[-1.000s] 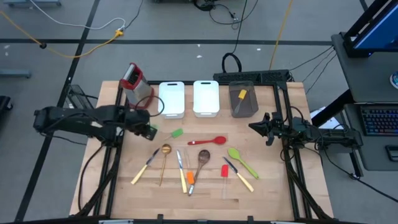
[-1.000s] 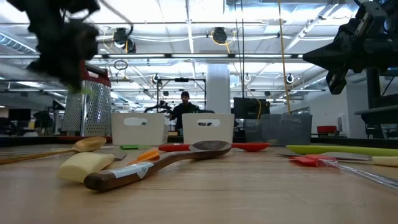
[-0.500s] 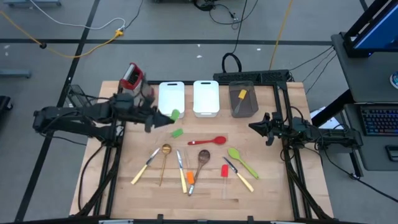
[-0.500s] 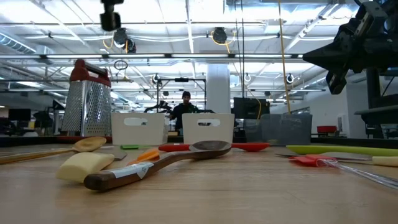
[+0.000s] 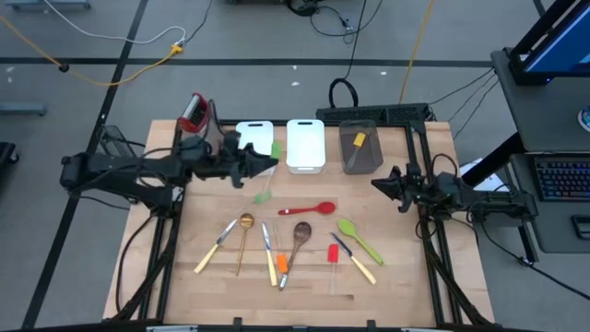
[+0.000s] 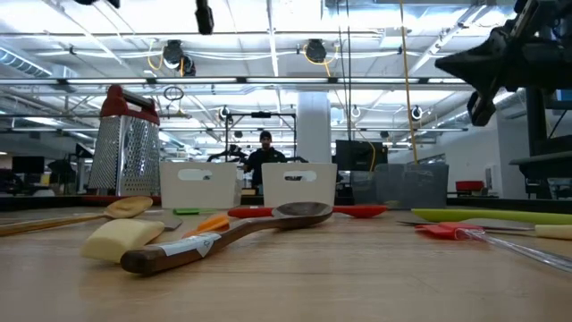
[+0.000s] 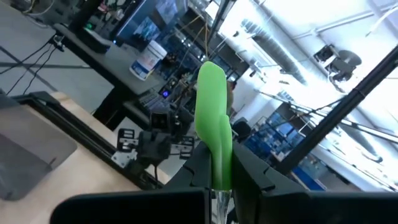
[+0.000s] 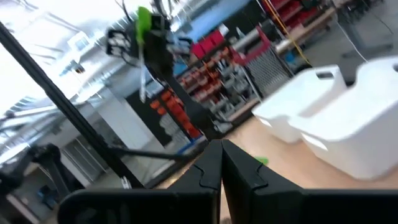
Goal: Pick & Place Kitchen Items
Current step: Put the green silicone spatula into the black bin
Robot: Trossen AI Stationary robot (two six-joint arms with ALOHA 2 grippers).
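Your left gripper (image 5: 261,160) is up in the air at about eleven o'clock from the table's middle, its jaws pinched nearly shut on the stem of a green spatula (image 7: 212,127), whose blade sticks out past the fingertips and stands upright by the right edge of the left white tray (image 5: 251,137). That tray looks like the drop, though you cannot tell from here which bin is meant, so settle that before you lower. To do this step well, bring the blade fully inside the tray's rim, come down until the spatula is just above the floor, then let the jaws part slowly so it lays flat instead of tipping out over the wall. Mind the grater (image 5: 194,114) at ten o'clock, just beside your arm's path; swing clear of it. The second white tray (image 5: 305,145) sits at twelve and the grey tray (image 5: 360,149) at one, with a yellow utensil (image 5: 357,146) already in it. Your right gripper (image 5: 379,185) waits at three o'clock, fingers fully closed on nothing. The other utensils, among them the red spoon (image 5: 309,209), wooden spoon (image 5: 298,240) and green spoon (image 5: 357,237), lie spread from the centre toward six o'clock.
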